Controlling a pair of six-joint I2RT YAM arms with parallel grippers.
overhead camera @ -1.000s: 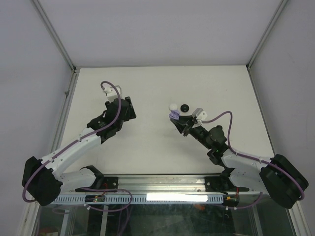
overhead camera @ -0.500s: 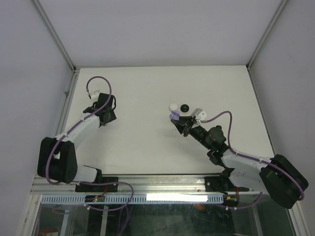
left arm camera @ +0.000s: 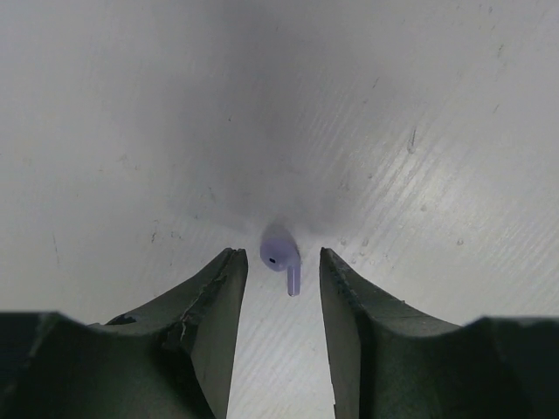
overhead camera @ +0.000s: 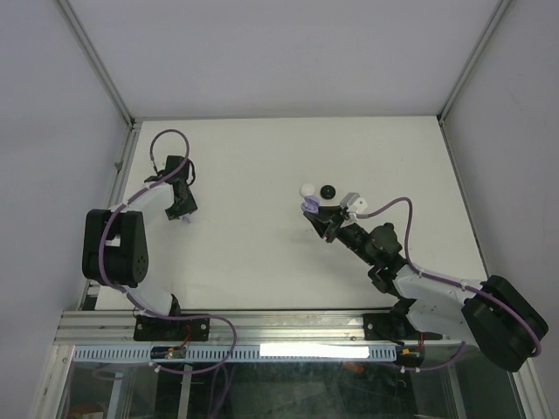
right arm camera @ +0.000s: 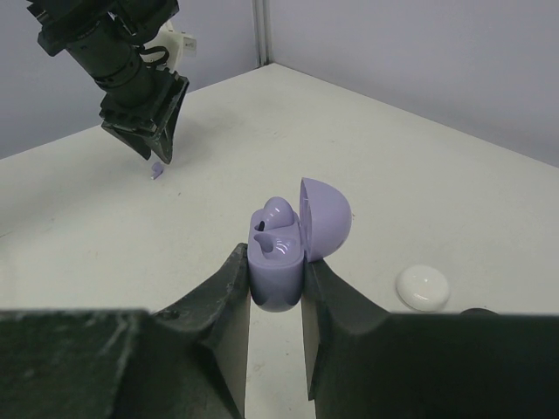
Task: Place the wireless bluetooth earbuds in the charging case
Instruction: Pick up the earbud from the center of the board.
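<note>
The left fingers [left arm camera: 214, 305] stand apart, tips down at the white counter [left arm camera: 131, 131]. A lavender earbud [left arm camera: 279, 253] lies on the counter between the tips, with a gap showing on each side. Well apart to the right, the right fingers [right arm camera: 229, 301] are clamped on a lavender charging case [right arm camera: 278, 262] with its lid hinged open.

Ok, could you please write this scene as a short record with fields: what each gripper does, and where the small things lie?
left gripper: open, jaws on either side of the small lavender plastic earbud, not touching it
earbud: lying on the white table, at its left side
right gripper: shut on the lavender rounded charging case, lid open
nearby: white round case and black round piece, both on the table beside the right gripper
task: earbud not yet lifted
</note>
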